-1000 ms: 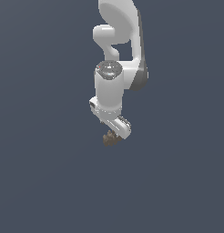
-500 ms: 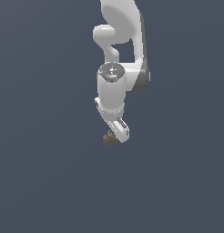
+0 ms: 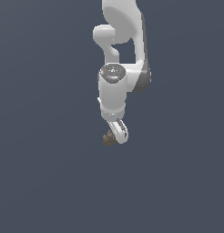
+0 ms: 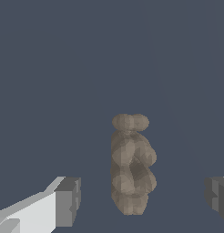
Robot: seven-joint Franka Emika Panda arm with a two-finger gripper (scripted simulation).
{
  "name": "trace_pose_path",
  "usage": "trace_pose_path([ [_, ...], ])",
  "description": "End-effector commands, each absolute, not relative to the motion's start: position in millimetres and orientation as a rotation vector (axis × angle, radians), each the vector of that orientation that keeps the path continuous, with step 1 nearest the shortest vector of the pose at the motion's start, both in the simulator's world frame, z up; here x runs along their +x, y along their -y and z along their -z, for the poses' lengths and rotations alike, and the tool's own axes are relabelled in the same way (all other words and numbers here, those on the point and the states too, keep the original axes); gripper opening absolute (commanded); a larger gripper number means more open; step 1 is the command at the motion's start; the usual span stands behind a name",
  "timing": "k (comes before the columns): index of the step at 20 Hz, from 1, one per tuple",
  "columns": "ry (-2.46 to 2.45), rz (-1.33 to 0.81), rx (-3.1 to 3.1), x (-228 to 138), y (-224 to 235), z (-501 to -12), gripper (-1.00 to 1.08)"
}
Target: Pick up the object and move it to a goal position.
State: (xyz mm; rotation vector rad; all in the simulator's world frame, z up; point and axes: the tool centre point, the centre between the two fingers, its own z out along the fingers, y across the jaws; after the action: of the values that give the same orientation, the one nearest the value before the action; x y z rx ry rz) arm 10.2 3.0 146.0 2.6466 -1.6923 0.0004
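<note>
Object between the tool's spread fingers, untouched.

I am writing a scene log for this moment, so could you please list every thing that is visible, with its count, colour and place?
object: one, matte tan-brown, lumpy with rounded lobes; in the wrist view it sits between the two fingers with a gap on each side; in the exterior view it shows at the tip of the arm, toward the exterior view's left.
surface: one, plain dark blue-grey, fills the background in both views.
arm: one, white with grey joints, reaching down from the top of the exterior view.
gripper: one, white with grey fingers; jaws open, apart from the object.
</note>
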Motion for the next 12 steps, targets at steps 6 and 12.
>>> trace_pose_path([
  [6,1.702,0.000,2.641,10.2,-3.4,-142.3,1.00],
  [12,1.706,0.000,2.638,9.2,-3.0,-115.0,1.00],
])
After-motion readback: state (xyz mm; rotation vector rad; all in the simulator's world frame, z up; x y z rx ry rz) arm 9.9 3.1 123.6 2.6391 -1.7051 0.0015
